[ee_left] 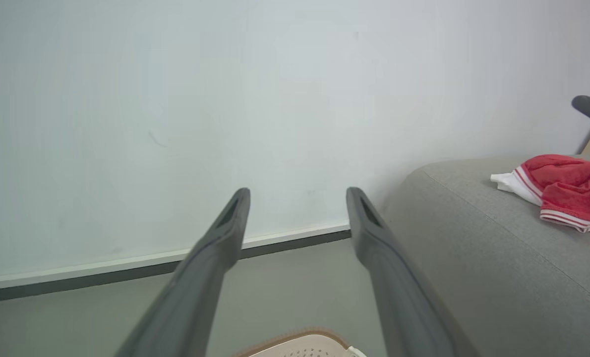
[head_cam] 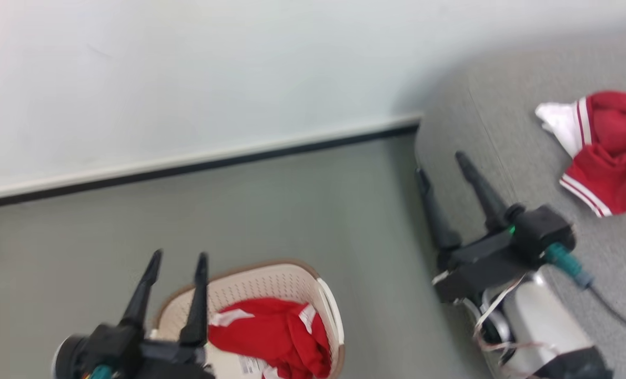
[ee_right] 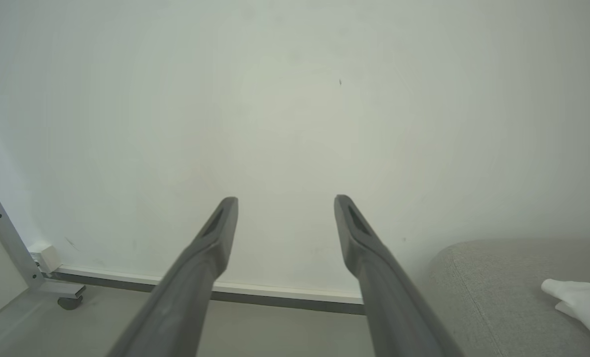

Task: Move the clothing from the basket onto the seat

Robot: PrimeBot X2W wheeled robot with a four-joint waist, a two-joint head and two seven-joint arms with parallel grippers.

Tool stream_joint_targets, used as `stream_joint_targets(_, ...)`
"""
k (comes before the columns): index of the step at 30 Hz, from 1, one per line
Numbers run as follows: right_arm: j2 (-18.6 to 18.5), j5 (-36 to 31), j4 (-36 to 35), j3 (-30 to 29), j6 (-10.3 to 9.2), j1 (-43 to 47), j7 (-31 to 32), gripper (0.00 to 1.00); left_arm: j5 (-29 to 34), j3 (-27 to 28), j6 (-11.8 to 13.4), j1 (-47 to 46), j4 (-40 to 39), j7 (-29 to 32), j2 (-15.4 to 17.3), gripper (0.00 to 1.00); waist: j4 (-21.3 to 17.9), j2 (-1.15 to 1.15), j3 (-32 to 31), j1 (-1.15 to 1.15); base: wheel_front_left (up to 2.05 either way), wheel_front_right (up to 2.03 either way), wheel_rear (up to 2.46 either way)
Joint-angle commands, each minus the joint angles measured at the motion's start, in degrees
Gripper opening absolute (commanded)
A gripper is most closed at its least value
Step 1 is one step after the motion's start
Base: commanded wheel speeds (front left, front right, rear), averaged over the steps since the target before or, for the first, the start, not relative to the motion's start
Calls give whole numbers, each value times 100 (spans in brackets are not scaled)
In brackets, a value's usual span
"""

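- cream-white perforated plastic basket (head_cam: 271, 281), near left: brown rim
- crumpled red cloth garment (head_cam: 276, 331) inside it: white bands
- light grey woven-fabric sofa seat (head_cam: 502, 131), right: plain
- bunched red-and-white garment (head_cam: 613, 158), far right: striped trim

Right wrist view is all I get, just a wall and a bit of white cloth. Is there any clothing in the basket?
Observer: Yes, a red garment lies in the basket, which stands on the floor.
Operator: Is my white cloth all white?
Observer: No, it's the white end of the other garment, mostly red with white stripes, lying on the seat.
Operator: Is the left gripper holding something?
Observer: No, the left gripper is open and empty, close by the basket's rim.
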Motion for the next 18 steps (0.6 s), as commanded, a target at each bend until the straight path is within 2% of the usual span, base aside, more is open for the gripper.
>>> stream_joint_targets(1, 66, -76, -50, 33, -3, 179, -5, 100, 59, 102, 45, 223, -54, -29, 19, 100, 320, 1, -463, 1, 0, 0, 0)
stream_joint_targets(5, 230, -217, -235, 1, -3, 531, -5, 100, 198, 408, 113, 713, -194, -31, -18, 100, 300, 1, -742, 1, 0, 0, 0)
stream_joint_targets(12, 413, -446, -534, -448, -3, 1359, -4, 100, 648, 764, 63, 1420, -405, -31, -37, 100, 293, 1, -1080, 1, 0, 0, 0)
stream_joint_targets(18, 447, -637, -695, -668, -3, 1866, -5, 100, 897, 1053, -126, 1941, -547, -32, -249, 100, 200, 1, -1271, 1, 0, 0, 0)
